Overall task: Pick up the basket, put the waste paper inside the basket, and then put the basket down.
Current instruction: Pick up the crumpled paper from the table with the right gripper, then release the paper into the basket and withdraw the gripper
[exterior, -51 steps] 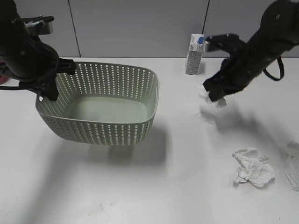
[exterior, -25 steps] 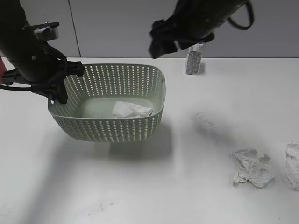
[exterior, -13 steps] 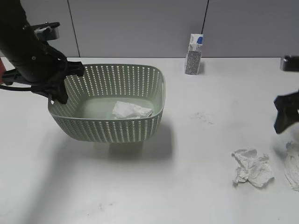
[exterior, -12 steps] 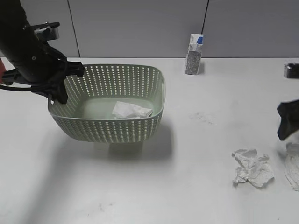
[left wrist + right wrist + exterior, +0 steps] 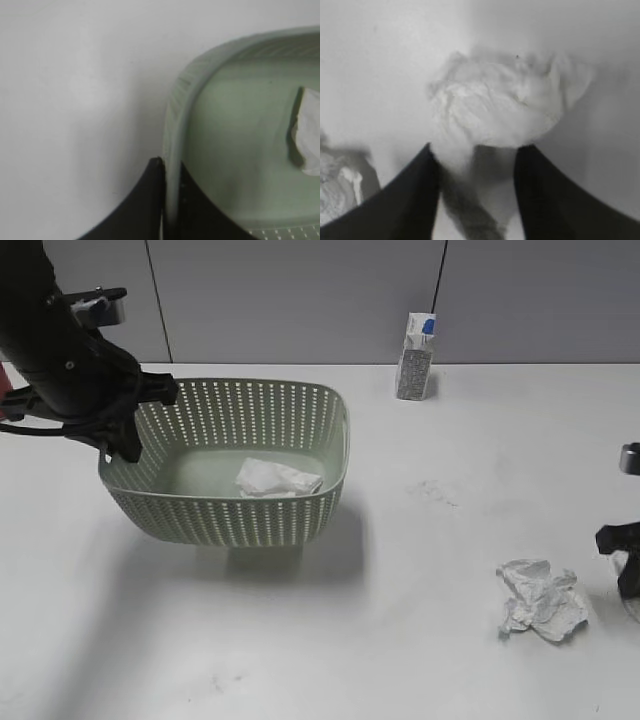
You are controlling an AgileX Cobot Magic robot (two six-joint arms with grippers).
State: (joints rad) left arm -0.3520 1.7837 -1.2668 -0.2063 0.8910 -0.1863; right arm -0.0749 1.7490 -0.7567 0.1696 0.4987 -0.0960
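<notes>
Between the spread fingers of the right gripper (image 5: 475, 165), a paper wad (image 5: 505, 102) lies dead ahead on the table. Far across, the left gripper (image 5: 169, 200) pinches the basket (image 5: 235, 465) rim, one wad (image 5: 275, 478) already inside.

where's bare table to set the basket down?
Bare: the table in front of the basket and between it and the carton. Crowded: front right, a paper wad on the table and the right gripper over another.
</notes>
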